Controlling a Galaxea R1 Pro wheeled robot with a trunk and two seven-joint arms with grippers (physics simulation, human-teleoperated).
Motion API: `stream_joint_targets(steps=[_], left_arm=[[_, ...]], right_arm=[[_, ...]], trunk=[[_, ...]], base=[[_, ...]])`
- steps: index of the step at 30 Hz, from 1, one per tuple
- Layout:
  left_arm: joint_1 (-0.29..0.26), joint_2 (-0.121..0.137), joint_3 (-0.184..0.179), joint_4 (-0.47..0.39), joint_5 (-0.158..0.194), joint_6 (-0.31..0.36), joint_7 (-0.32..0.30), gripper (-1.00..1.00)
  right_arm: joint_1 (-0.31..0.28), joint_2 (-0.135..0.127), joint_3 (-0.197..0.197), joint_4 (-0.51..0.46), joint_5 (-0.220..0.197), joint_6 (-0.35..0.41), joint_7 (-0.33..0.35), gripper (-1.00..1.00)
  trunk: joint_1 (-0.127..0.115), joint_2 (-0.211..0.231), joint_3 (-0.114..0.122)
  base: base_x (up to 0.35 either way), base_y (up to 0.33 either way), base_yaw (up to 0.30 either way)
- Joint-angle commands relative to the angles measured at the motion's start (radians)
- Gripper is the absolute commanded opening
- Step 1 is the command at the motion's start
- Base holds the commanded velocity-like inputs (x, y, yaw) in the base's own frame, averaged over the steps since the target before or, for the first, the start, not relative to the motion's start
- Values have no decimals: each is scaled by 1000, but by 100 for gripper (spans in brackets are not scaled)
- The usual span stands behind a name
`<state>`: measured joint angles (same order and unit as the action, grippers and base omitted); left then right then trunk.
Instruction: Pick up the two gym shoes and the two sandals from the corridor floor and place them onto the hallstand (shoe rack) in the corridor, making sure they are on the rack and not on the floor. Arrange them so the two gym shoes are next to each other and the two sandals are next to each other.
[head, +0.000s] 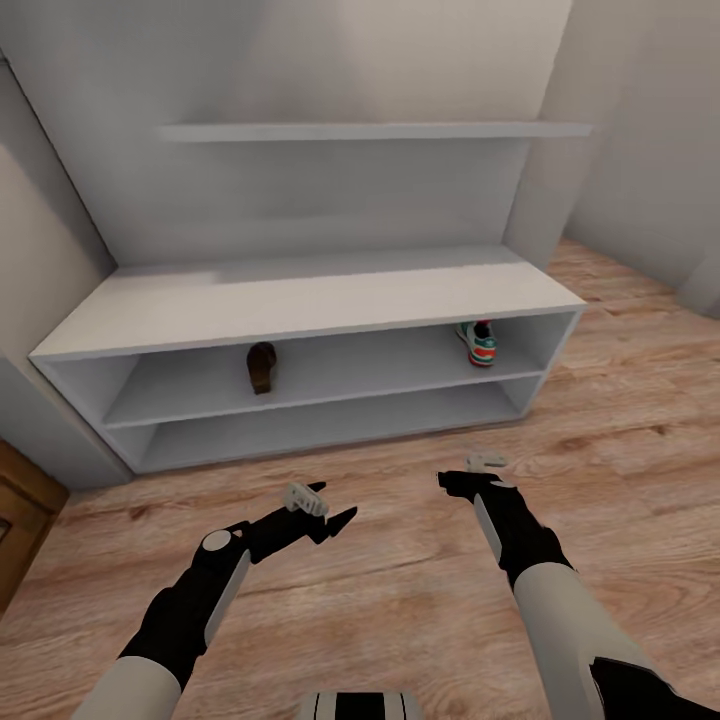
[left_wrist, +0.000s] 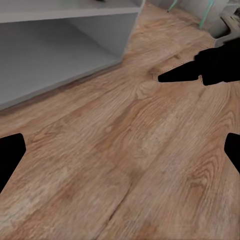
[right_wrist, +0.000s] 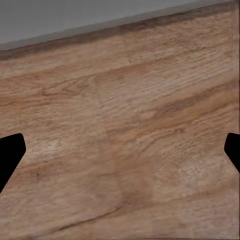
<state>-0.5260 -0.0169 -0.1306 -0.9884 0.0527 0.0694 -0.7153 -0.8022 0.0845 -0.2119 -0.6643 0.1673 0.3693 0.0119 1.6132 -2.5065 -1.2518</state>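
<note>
Here one brown sandal (head: 262, 367) lies on the grey hallstand's (head: 300, 300) upper tier, long axis running front to back; a white gym shoe (head: 478, 343) sits at that tier's right end, heel outward. Both are well beyond the left gripper (head: 325, 507) and right gripper (head: 462, 478), which hang spread wide and empty over the wood-grain floor (head: 400, 590).

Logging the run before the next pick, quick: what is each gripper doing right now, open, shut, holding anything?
Left gripper: open, empty, above the brown wood-grain plank floor.
Right gripper: open, empty, above the same floor.
</note>
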Motion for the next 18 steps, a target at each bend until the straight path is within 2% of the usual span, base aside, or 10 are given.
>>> stream_joint_targets(steps=[1,18], left_arm=[[0,0,0,0,6,7,1,100],[0,0,0,-1,6,7,8,100]], right_arm=[[-1,1,-4,-1,9,5,2,100],[-1,1,-4,-1,9,5,2,100]], trunk=[[0,0,-1],[0,0,-1]], base=[[0,0,-268],[-11,0,-267]])
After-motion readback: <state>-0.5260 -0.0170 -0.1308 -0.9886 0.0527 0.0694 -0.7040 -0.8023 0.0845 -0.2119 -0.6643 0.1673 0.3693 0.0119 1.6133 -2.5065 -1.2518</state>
